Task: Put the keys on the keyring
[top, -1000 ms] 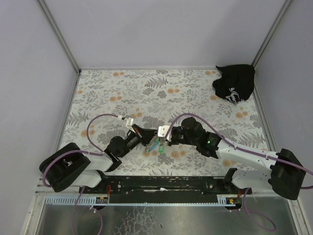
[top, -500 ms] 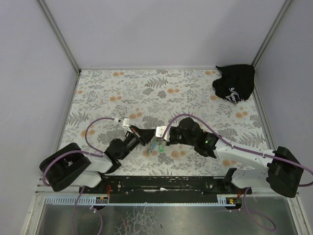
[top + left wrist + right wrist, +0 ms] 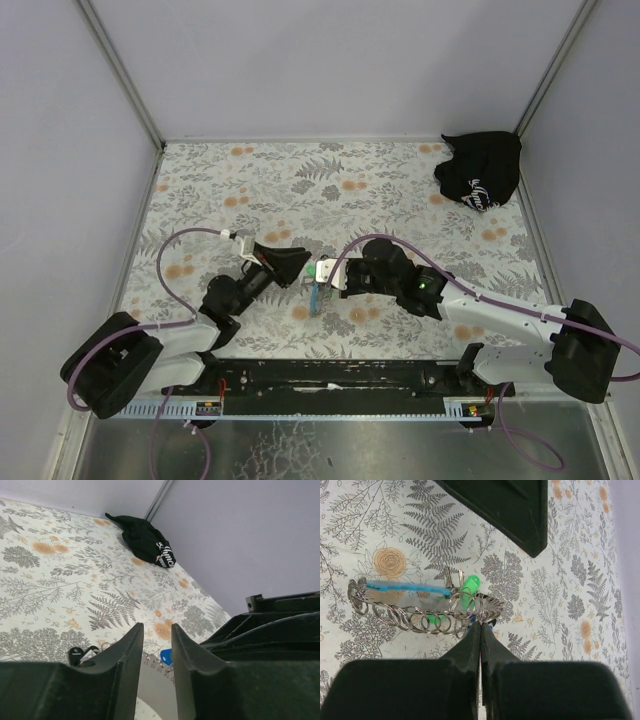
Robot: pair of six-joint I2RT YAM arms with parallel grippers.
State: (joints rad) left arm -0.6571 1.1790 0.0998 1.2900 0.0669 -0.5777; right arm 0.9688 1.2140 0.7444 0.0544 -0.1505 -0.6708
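Observation:
The keyring (image 3: 420, 611) is a row of metal rings with a light-blue strap and a green piece, and it hangs from my right gripper above the floral cloth. It also shows in the top view (image 3: 317, 293). My right gripper (image 3: 480, 624) is shut on the rings at its right end; in the top view the right gripper (image 3: 323, 273) sits just above the bundle. A blue key head (image 3: 166, 656) shows below my left gripper (image 3: 156, 635), whose jaws stand slightly apart with nothing between them. The left gripper (image 3: 300, 266) hovers just left of the keyring. The yellow key is hidden.
A black cloth bag with white print (image 3: 480, 170) lies in the far right corner, also in the left wrist view (image 3: 145, 540). Grey walls with metal posts close in the floral table (image 3: 250, 190). The left gripper's dark body (image 3: 510, 510) hangs over the keyring.
My left gripper has drawn back up and to the left, away from the keyring, and its arm has swung left. The right gripper has stayed shut on the keyring.

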